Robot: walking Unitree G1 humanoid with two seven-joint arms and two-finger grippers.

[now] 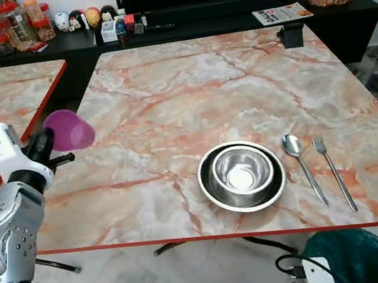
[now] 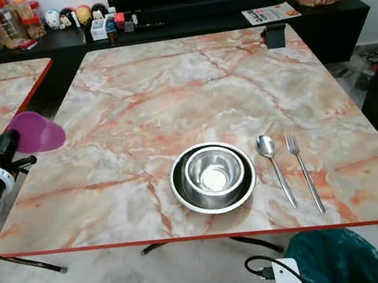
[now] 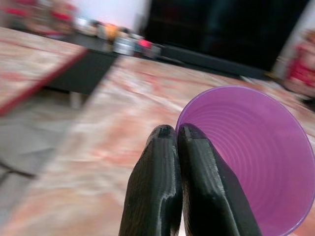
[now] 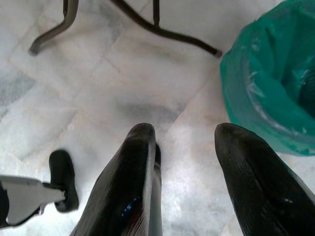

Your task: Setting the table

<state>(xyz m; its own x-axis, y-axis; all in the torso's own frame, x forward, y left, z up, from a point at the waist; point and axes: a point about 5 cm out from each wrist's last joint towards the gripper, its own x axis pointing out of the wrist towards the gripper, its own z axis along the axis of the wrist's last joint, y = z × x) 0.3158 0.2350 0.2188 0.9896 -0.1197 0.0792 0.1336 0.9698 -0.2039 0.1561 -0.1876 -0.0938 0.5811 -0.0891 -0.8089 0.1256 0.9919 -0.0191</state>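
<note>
Held out over the left edge of the marble table (image 1: 167, 94): a purple plastic cup (image 1: 69, 129), tipped on its side with the mouth facing back toward the left wrist, pinched at the rim by the left gripper (image 3: 176, 135). Fingers pressed together on the cup wall, one inside and one outside by the look of the wrist view. Near the table's front edge, already laid: a steel bowl (image 1: 242, 170) nested in a wider steel plate (image 1: 211, 194), with a spoon (image 1: 302, 166) and fork (image 1: 332, 170) just beside it on the right, lying parallel and apart. Low beside a green-lined bin (image 4: 275, 88), over the pale floor: the right gripper (image 4: 184, 142), fingers spread and holding nothing.

Judged light and thin-walled, likely to flex or squash under a hard pinch and to tip easily once stood down; smooth plastic, so liable to slip. Rim grip adequate for carrying, but needing a turn upright before release. Not fragile. Probable spot for it: bare marble near the plate, well apart from the cutlery.
</note>
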